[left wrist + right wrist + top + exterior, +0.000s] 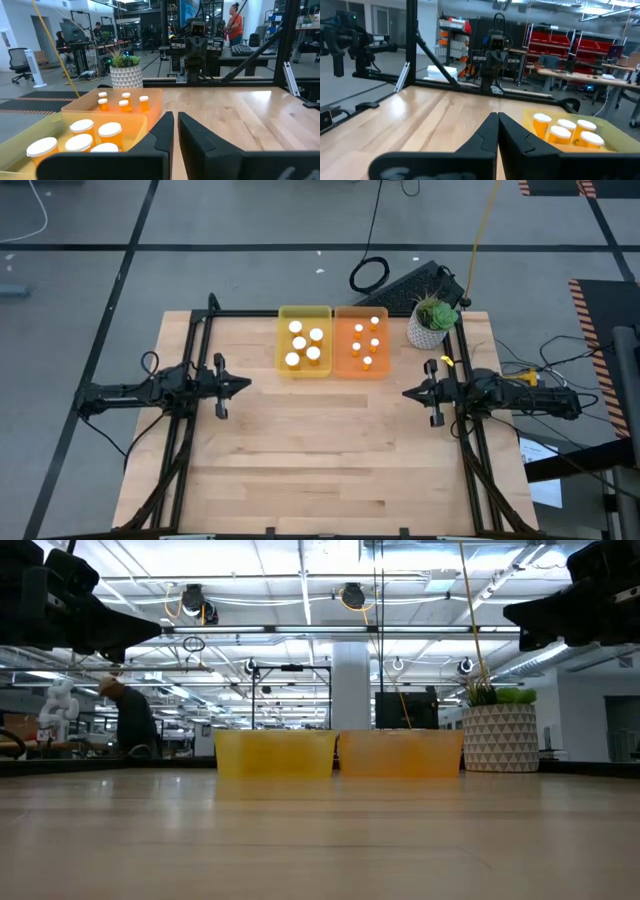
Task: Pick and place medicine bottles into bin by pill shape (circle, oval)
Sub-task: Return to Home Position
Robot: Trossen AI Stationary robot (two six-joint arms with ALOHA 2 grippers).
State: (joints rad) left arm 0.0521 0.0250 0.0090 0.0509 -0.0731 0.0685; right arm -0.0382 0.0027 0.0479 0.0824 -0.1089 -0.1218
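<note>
Ten bottles (304, 345) stand sorted in the yellow tray (284, 315) and orange tray (340, 315); light, stiff, likely slippery, best gripped mid-body. Left gripper (243, 383) and right gripper (408, 393): jaws together, empty.

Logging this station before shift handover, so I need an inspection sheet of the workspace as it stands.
Surface: wooden table, bare in front.
Job's things: yellow tray holds five wide bottles; orange tray holds five narrow bottles; none outside the trays.
Clutter: potted plant beside the orange tray.
Grippers: left gripper and right gripper shut, empty, at the table's sides.
Cables: black coil on the floor behind, yellow cable hanging from above.
Surroundings: a person in the room behind.
</note>
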